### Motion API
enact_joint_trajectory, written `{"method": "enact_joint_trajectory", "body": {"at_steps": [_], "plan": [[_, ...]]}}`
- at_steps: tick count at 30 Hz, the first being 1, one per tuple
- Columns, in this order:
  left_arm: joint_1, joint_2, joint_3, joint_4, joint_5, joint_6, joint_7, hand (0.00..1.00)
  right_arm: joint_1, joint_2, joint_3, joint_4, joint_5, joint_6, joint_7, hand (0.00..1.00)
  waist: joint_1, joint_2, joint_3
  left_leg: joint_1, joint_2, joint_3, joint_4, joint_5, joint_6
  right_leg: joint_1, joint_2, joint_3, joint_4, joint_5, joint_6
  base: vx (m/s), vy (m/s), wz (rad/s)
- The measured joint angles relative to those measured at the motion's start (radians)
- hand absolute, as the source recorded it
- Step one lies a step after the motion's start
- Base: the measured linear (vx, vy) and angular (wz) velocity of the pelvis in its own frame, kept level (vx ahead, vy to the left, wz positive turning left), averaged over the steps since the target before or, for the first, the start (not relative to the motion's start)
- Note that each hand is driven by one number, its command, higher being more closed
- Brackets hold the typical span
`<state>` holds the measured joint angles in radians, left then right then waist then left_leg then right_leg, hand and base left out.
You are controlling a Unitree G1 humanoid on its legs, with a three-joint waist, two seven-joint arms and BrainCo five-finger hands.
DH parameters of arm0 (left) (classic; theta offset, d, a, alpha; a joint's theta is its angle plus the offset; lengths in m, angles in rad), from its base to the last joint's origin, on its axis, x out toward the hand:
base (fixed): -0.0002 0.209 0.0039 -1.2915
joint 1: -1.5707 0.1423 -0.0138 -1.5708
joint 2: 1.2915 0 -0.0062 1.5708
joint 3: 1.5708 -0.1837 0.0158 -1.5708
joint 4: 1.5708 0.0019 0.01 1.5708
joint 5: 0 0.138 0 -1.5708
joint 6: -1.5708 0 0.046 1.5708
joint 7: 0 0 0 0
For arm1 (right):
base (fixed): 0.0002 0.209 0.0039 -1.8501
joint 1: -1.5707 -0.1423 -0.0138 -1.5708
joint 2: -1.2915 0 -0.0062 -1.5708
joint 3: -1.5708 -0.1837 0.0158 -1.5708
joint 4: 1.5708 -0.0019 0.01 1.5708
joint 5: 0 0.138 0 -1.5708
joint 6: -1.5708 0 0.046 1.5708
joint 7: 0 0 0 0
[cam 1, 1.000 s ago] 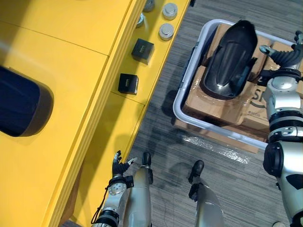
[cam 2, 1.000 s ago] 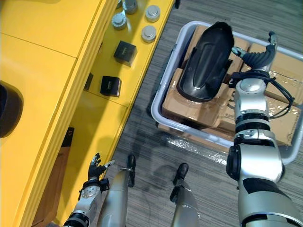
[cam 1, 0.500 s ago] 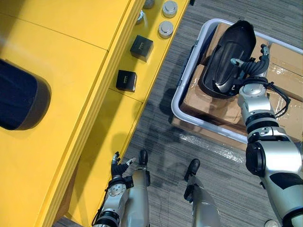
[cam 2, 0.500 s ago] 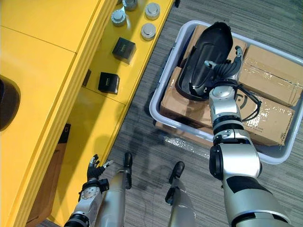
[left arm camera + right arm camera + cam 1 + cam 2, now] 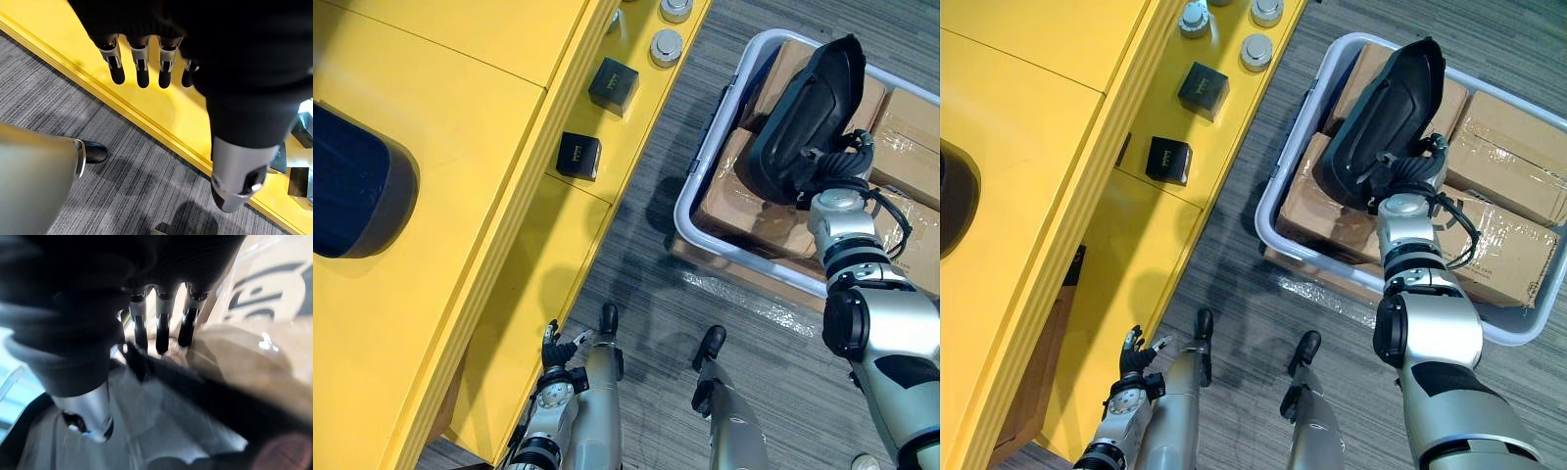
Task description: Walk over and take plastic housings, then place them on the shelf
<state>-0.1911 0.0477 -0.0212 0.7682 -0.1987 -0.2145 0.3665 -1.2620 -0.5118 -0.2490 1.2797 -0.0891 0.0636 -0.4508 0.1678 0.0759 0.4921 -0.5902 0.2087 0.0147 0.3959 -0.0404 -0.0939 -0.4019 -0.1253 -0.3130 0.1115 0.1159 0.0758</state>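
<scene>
Gripping the rim of the black housing (image 5: 803, 103), the right hand (image 5: 1412, 174) has its fingers (image 5: 161, 333) hooked over the edge and its thumb on the near side. The housing stands tilted on cardboard boxes (image 5: 729, 196) in a grey bin (image 5: 754, 261) beside the yellow shelf (image 5: 509, 59). The left hand (image 5: 553, 350) hangs low by the shelf, fingers straight, slightly apart and holding nothing.
</scene>
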Motion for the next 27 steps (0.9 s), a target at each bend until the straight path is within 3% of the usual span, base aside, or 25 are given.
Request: {"method": "enact_joint_trajectory", "body": {"at_steps": [8, 18, 23, 27], "plan": [[0.003, -0.001, -0.006, -0.012, -0.014, 0.012, -0.005, 0.0, -0.001, -0.049, -0.094, 0.095, 0.002, 0.042, 0.051, 1.0, -0.002, 0.0, 0.0, 0.001, -0.012, -0.006, -0.009, 0.006, 0.005, 0.003, -0.01, -0.005, 0.0, -0.002, 0.002, 0.01, 0.012, 0.04], [0.039, -0.001, -0.004, -0.072, -0.014, 0.024, -0.024, 0.0, -0.001, -0.105, -0.082, 0.121, -0.044, 0.073, 0.093, 1.0, -0.013, 0.0, 0.0, 0.032, -0.018, -0.007, -0.003, 0.007, 0.007, 0.039, -0.016, -0.008, 0.001, -0.002, 0.008, 0.0, 0.006, 0.01], [0.071, -0.001, -0.004, -0.219, -0.012, 0.029, -0.025, 0.0, 0.03, -0.111, 0.044, -0.042, -0.087, 0.073, 0.085, 1.0, -0.041, 0.0, 0.0, 0.068, -0.016, 0.006, -0.009, 0.007, 0.007, 0.064, -0.017, 0.001, 0.001, -0.001, 0.008, -0.01, 0.003, -0.05], [0.09, -0.003, -0.004, -0.445, -0.003, 0.03, -0.032, 0.0, 0.148, -0.11, 0.116, -0.339, -0.175, 0.072, 0.077, 1.0, -0.074, -0.001, 0.001, 0.135, -0.014, 0.023, -0.033, 0.007, 0.007, 0.117, -0.016, 0.009, -0.016, 0.0, 0.009, 0.02, -0.005, -0.08]]}}
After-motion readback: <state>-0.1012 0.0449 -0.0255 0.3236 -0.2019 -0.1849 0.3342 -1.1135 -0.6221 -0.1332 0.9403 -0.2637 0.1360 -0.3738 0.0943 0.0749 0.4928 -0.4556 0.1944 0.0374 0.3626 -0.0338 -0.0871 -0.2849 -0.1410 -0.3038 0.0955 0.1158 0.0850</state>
